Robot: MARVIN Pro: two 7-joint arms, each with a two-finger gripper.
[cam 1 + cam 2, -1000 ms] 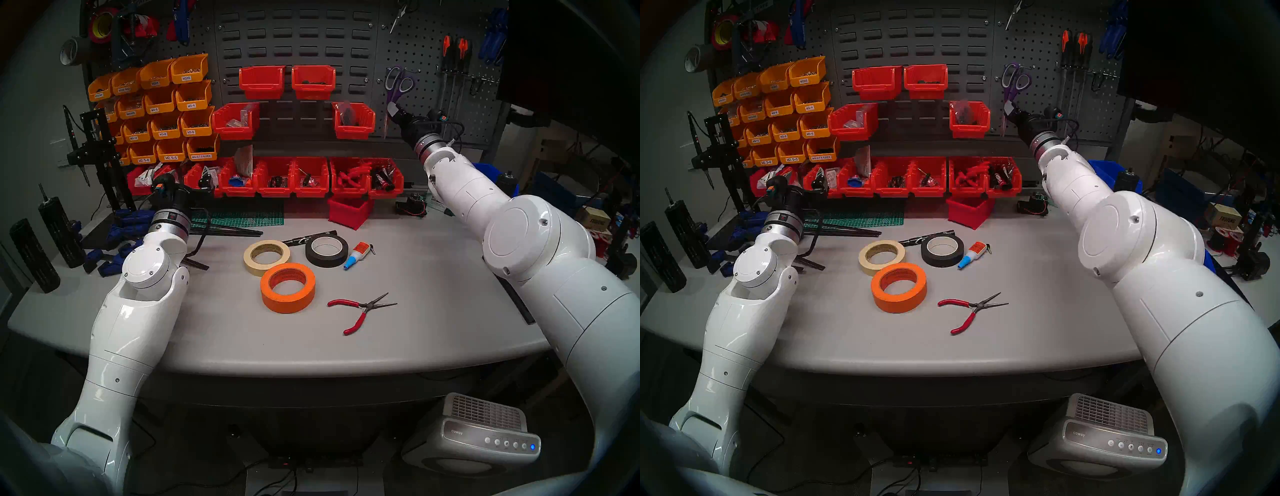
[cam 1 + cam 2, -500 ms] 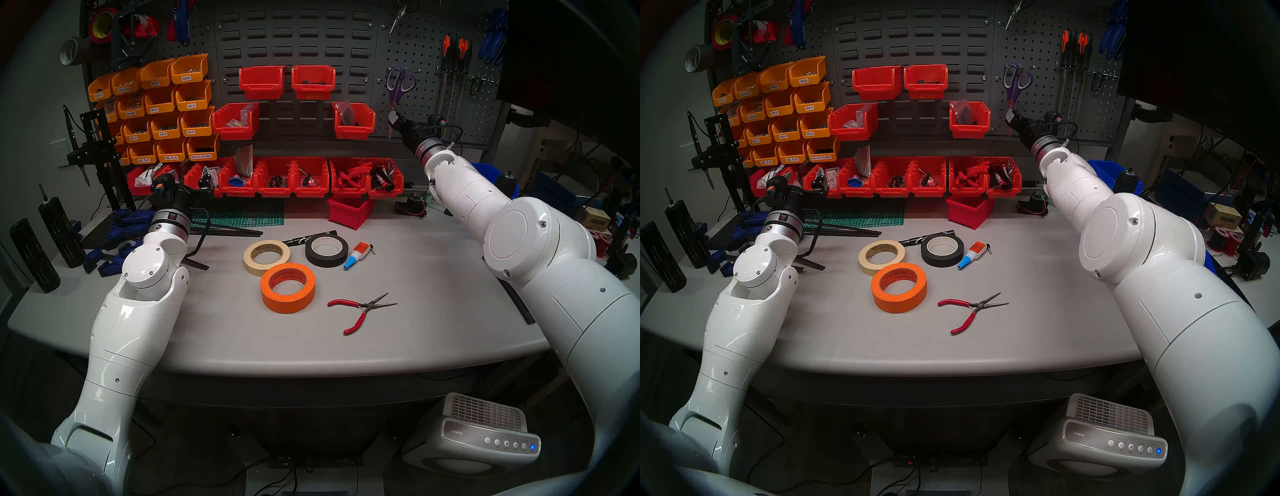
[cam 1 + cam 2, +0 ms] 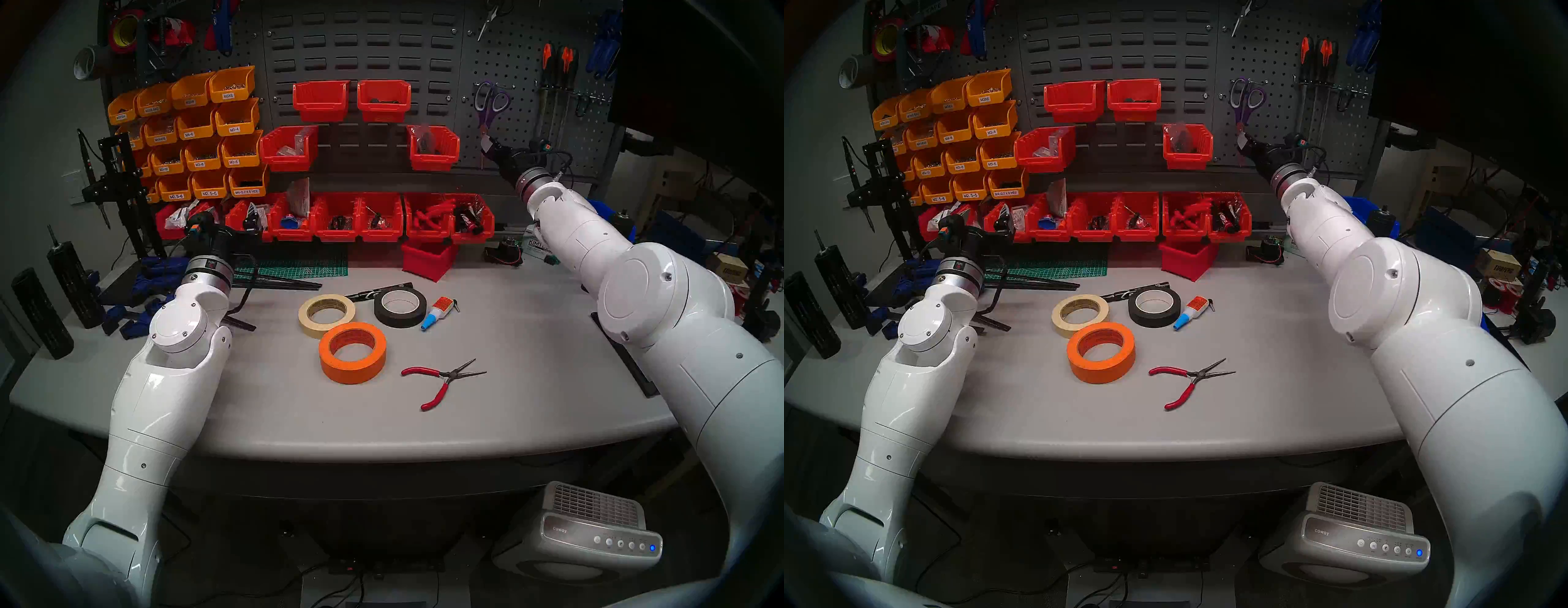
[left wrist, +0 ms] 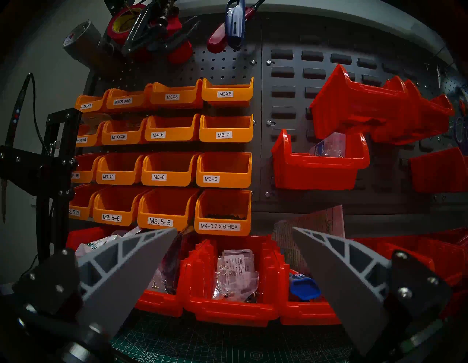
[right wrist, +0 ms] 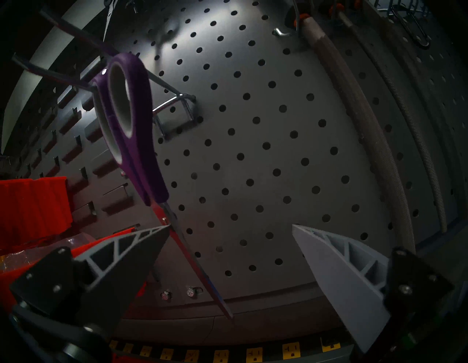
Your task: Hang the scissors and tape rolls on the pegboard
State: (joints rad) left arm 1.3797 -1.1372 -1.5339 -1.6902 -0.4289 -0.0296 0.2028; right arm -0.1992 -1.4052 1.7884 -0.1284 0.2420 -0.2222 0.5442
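Scissors [image 5: 131, 131] with purple handles hang from a metal hook [image 5: 174, 111] on the pegboard [image 5: 266, 152], loops up and silver blades pointing down. The right gripper [image 5: 230, 229] sits just in front of the board with its jaws spread wide apart and nothing clamped between them; the blades run down past the tip of its left-hand finger [image 5: 141, 243], very close to it, and I cannot tell whether they touch. Above and slightly left of that gripper are the handles; to its left sits a red bin [image 3: 433, 148] on the louvred panel [image 3: 360, 51].

Well below and nearer to me than that gripper, down on the grey table [image 3: 530, 382], lie the three tape rolls flat: the orange roll [image 3: 353, 352] nearest the table's front edge, the cream roll [image 3: 326, 315] just beyond it and seemingly touching, the black roll [image 3: 400, 306] beside that. A glue bottle [image 3: 437, 313] lies next to the black roll, and red-handled pliers [image 3: 441, 380] rest apart from the orange one.

The left gripper [image 4: 234, 229] hangs over the table's far left side, jaws also wide apart and empty, facing rows of orange bins [image 4: 172, 131] with red bins [image 4: 228, 286] just below its fingertips.
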